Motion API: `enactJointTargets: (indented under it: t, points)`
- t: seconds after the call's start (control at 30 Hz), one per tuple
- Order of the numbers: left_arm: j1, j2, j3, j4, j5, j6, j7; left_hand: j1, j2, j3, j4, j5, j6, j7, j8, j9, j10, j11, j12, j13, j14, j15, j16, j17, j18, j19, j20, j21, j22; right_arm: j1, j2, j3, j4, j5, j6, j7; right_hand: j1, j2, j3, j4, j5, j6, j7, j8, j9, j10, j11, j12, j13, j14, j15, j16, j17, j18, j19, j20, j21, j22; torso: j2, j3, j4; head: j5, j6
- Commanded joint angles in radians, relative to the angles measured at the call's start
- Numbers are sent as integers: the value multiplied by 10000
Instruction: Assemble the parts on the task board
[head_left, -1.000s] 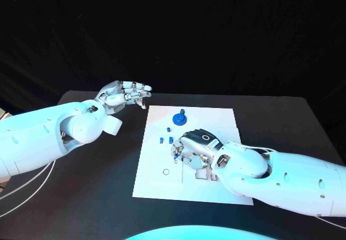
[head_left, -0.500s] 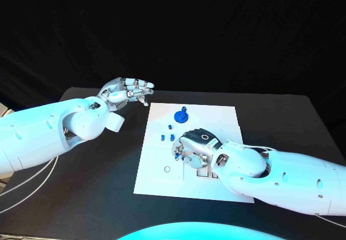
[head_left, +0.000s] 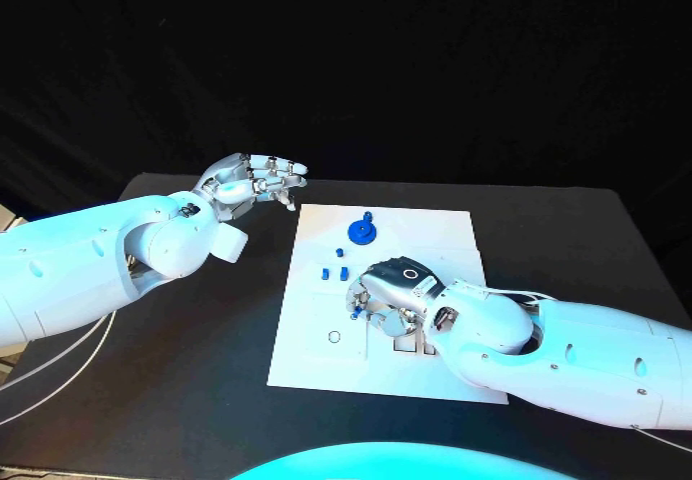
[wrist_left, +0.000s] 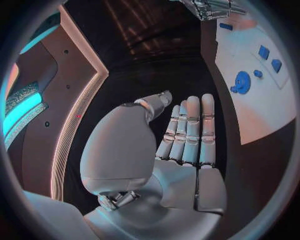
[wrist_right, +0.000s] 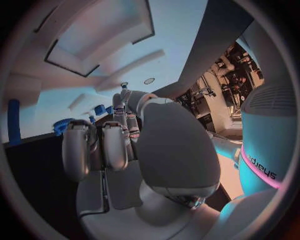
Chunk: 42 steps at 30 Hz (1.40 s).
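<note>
I have the right robot hand (head_left: 387, 300) low over the middle of the task board (head_left: 433, 235), palm down, fingers curled toward the plate. It sits there, I judge, because the board's slots lie directly under it and the loose parts beside it, so this is the working hand for the step in hand. Its fingers pinch a small blue part; it shows between the fingertips in the head view, though in the right wrist view the bent fingers (wrist_right: 78, 150) cover whatever is beneath them.

The left robot hand (head_left: 257, 182) hangs off the board's far-left corner, over the bare tabletop (head_left: 188, 400), holding nothing. In the left wrist view its fingers (wrist_left: 190, 130) lie straight and side by side, palm bare. I read this as a parked pose — clear of the work, out of the right arm's way.

Count, from the head view:
- blue round part (head_left: 359, 234), one, on the far half of the board, well apart from the right robot hand.
- small blue pieces (head_left: 335, 271), four that I can pick out — one just near of the round part, two side by side left of the right robot hand, one at that hand's fingertips. More may lie hidden under that hand.
- round hole (head_left: 333, 338) in the board, one, near-left of the right robot hand, nothing in it.
</note>
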Motion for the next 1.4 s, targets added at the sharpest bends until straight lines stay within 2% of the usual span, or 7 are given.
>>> enactJointTargets:
  t: [0.03,0.93,1.4]
  points:
    - [3,13,8,7,67,86,45,42,60,-72,23,-6,-61,-23,20,-12,-103,2,33,-21,-29,54,-70,-19,138,89,21,-56,-23,-9,10,-4,8,-191,276,-57,-56,16,19,-19,70,44,13,43,6,426,-351,28,16,357,-62,9,1,-41,445,-75,-27,1632,5,2,8,-6,-8]
    - [3,-6,8,-7,63,161,-39,47,66,-81,26,-7,-61,-23,24,-14,-113,4,32,-24,-32,56,-75,-21,138,96,21,-70,-33,-10,191,-21,-104,-367,392,-274,-103,14,45,-50,56,40,19,44,23,432,-348,19,14,352,-60,6,-15,-39,441,-80,-38,1629,9,-4,6,-16,-28]
    - [4,-29,8,4,52,171,-79,53,72,-93,31,-8,-61,-22,29,-17,-128,6,29,-28,-37,58,-81,-23,138,105,23,-87,-45,-10,237,-57,-110,-348,917,-255,-252,-10,60,-98,-21,16,32,39,61,398,-333,-9,-1,333,-46,-22,-81,-26,416,-78,-110,1599,-4,-5,2,-16,-69]
